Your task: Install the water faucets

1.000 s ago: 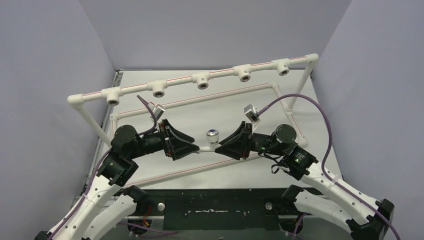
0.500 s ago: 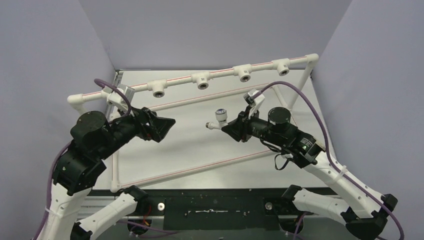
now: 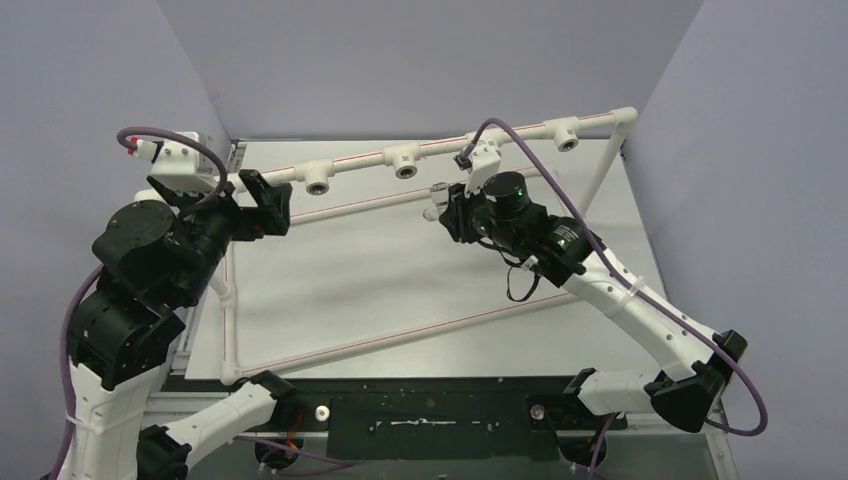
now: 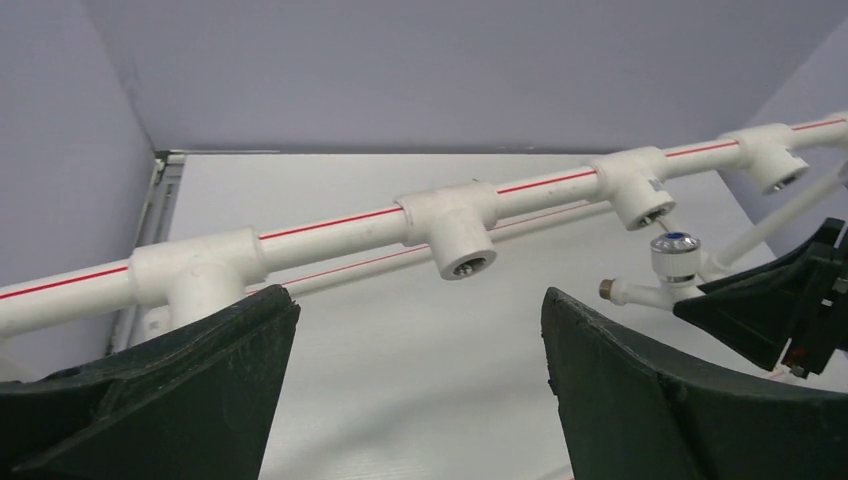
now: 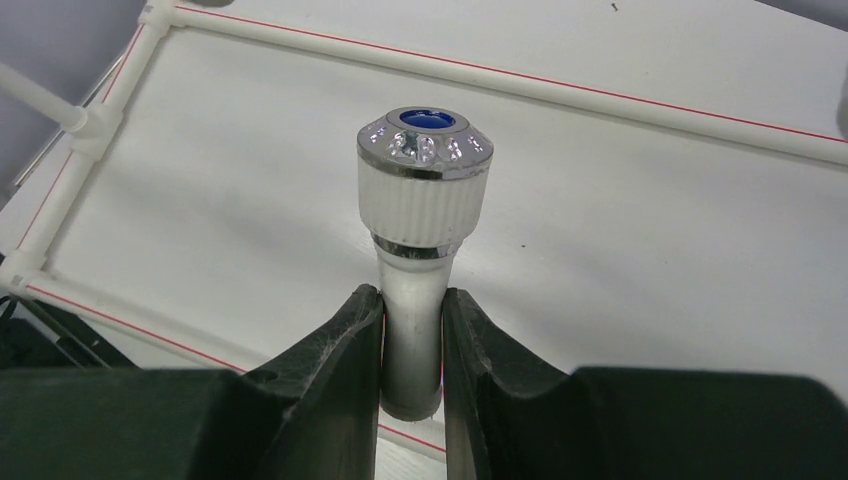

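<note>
The water faucet (image 5: 424, 170), a small white tap with a silvery knob and blue centre, is clamped by its stem in my right gripper (image 5: 412, 300). In the top view my right gripper (image 3: 447, 216) holds the faucet (image 3: 436, 192) in the air just in front of the raised rail, between two tee sockets (image 3: 405, 160) (image 3: 488, 148). The left wrist view shows the faucet (image 4: 672, 262) with its brass end pointing left, below a socket (image 4: 636, 192). My left gripper (image 3: 268, 205) (image 4: 418, 300) is open and empty, near the rail's left end.
The white pipe frame (image 3: 380, 340) stands on the white tabletop, with a raised back rail (image 4: 330, 222) carrying several tee sockets. Low pipes (image 5: 520, 75) frame the base. Purple-grey walls close in on three sides.
The left arm has risen and both arms have moved back toward the rail. The right gripper carried the faucet to the rail. The left gripper swung away to the far left.
</note>
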`<action>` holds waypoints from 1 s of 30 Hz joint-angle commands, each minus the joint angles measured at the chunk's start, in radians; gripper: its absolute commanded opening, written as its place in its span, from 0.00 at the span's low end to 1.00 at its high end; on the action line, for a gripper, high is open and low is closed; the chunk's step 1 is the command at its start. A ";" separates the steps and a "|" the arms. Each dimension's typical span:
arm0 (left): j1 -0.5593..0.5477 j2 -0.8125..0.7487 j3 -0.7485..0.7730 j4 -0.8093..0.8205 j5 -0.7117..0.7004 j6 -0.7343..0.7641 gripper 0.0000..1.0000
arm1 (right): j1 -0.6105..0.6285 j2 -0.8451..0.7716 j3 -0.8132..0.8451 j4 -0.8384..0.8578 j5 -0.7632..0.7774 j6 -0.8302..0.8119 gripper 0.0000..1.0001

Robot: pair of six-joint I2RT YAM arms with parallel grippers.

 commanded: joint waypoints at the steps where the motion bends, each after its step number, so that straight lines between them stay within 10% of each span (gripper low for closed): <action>1: -0.007 0.040 0.054 0.100 -0.210 0.096 0.90 | -0.013 0.066 0.104 0.027 0.112 -0.019 0.00; 23: 0.007 0.254 0.068 0.479 -0.482 0.295 0.93 | -0.140 0.227 0.215 0.118 0.077 0.011 0.00; 30: 0.305 0.342 0.069 0.435 -0.191 0.150 0.91 | -0.152 0.223 0.184 0.159 0.060 0.031 0.00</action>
